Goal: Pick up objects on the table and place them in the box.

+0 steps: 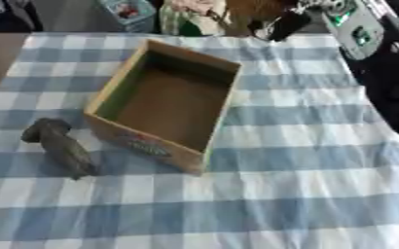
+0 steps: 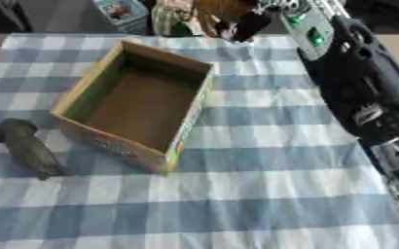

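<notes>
Cardboard makes up the one box (image 1: 165, 104) we see on the checked table (image 1: 305, 194), with one dark object (image 1: 60, 146) lying just beside its left wall. Our right arm (image 2: 365, 92) reaches to the far edge; we cannot tell how its fingers stand.

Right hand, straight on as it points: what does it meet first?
Likely the brown thing at the far edge, just left of the right hand; depth is unclear, so it might pass over.
</notes>
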`<action>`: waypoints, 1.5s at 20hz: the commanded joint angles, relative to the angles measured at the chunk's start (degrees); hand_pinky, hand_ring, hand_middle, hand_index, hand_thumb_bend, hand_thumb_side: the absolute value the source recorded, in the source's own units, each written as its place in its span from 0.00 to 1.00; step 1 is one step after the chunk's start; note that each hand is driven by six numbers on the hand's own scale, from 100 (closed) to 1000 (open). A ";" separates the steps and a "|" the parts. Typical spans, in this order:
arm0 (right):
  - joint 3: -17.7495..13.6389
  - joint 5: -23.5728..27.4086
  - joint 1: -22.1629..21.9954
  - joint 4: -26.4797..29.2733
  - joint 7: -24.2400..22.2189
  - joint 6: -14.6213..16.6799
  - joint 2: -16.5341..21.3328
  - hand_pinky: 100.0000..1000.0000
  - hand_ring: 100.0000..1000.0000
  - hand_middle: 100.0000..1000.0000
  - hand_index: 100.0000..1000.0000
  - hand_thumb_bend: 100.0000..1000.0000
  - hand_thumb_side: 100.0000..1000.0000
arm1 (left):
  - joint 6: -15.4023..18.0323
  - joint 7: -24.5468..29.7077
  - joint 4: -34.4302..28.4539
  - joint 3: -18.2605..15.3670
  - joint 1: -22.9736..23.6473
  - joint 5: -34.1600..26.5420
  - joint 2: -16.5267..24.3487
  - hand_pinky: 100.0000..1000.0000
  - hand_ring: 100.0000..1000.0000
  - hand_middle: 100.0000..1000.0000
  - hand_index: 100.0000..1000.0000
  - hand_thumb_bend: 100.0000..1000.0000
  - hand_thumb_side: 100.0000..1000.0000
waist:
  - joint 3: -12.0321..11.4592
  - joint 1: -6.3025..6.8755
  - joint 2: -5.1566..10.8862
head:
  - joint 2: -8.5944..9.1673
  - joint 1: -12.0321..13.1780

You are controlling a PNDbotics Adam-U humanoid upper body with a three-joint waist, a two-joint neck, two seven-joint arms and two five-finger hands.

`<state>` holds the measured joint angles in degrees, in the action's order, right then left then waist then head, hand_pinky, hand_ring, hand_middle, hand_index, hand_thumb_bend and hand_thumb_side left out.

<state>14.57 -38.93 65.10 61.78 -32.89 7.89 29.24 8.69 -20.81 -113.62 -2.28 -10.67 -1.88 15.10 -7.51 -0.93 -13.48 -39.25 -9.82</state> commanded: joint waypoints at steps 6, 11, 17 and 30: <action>2.60 -0.13 2.73 1.34 -3.45 0.65 -5.28 0.64 0.62 0.22 0.43 0.00 0.11 | 0.25 0.42 -0.97 0.19 -0.95 -0.68 0.97 0.47 0.50 0.66 0.78 0.01 1.00 | -0.02 0.36 1.17 | -0.29 -1.02; 3.76 -0.09 2.45 0.70 -5.47 0.66 -7.45 0.64 0.62 0.23 0.44 0.00 0.11 | 0.29 0.54 -0.97 0.25 -1.11 -0.77 0.87 0.47 0.50 0.66 0.78 0.01 1.00 | -0.04 0.41 0.95 | -0.40 -1.26; 4.86 -0.10 1.78 -0.51 -7.59 0.58 -8.87 0.65 0.63 0.25 0.47 0.00 0.11 | 0.13 0.63 -0.97 0.31 -1.28 -0.71 0.68 0.47 0.50 0.66 0.77 0.01 1.00 | 0.01 0.37 0.64 | -0.04 -1.39; 6.38 -5.32 1.34 -6.19 -8.55 2.53 -11.95 0.70 0.73 0.46 0.69 0.00 0.15 | -0.17 0.85 -0.97 0.46 -1.22 -0.66 0.30 0.47 0.49 0.66 0.77 0.01 1.00 | -0.52 0.39 0.53 | 0.58 -1.67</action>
<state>21.26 -43.74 65.39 55.53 -41.36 9.89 16.89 8.54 -20.15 -113.62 -1.89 -11.29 -2.52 15.04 -7.91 -0.81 -13.81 -39.21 -11.28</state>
